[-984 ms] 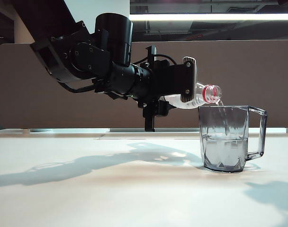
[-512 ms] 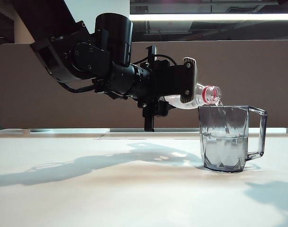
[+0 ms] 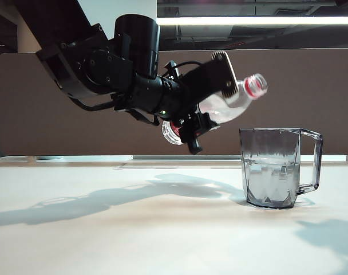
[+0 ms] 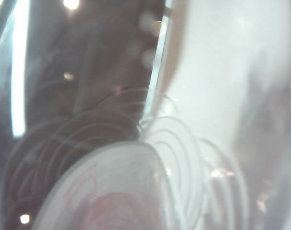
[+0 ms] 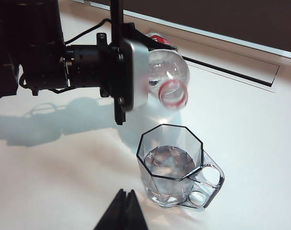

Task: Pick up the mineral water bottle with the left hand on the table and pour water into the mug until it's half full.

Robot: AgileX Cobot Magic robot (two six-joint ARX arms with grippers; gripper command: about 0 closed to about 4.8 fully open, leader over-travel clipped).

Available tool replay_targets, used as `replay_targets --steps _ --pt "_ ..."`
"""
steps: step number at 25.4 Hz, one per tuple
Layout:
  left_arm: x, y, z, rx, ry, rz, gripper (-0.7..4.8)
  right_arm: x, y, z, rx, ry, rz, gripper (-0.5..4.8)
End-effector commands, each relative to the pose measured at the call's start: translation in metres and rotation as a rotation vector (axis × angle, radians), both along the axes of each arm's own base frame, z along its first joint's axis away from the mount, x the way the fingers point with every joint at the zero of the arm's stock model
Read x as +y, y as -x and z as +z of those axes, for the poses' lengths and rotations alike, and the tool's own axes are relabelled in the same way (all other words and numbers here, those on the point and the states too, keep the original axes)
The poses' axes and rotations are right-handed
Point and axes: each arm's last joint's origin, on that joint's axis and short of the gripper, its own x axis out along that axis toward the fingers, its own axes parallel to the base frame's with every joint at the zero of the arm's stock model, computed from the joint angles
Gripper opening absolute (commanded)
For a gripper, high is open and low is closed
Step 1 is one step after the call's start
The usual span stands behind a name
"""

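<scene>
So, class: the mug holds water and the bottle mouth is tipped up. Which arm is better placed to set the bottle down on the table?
Left. Its claw already grips the mineral water bottle above the table, beside the mug. The right claw sits shut, holding nothing.

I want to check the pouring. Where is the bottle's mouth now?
In the exterior view, the mineral water bottle, held in the left pincer, is tilted mouth-up; the mouth is above the mug, roughly over its left rim.
</scene>
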Motion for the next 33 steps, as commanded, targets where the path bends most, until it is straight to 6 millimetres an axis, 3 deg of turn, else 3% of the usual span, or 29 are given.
replay_targets --steps 1,5,10,15,26,30,33 --pt "0.001 0.002 0.019 0.054 0.148 0.003 2.14 0.000 0.000 0.004 -0.022 -0.017 0.002 -0.01" --pt "0.005 0.004 0.028 0.219 0.281 0.022 2.14 0.000 0.000 0.004 -0.022 -0.017 0.002 -0.01" --pt "0.027 0.007 0.049 0.560 0.528 0.121 2.14 0.000 0.001 0.004 -0.022 -0.017 0.002 -0.01" --pt "0.062 0.018 0.057 0.590 0.671 0.166 2.14 0.000 0.001 0.004 -0.022 -0.017 0.002 -0.01" --pt "0.127 0.044 0.045 0.664 0.870 0.294 2.14 0.000 0.001 0.004 -0.022 -0.017 0.002 -0.01" --pt "0.141 0.053 0.036 0.666 0.915 0.312 2.14 0.000 0.001 0.004 -0.022 -0.017 0.002 -0.01" --pt "0.147 0.067 0.018 0.684 0.945 0.313 2.14 0.000 0.001 0.004 -0.022 -0.017 0.002 -0.01"
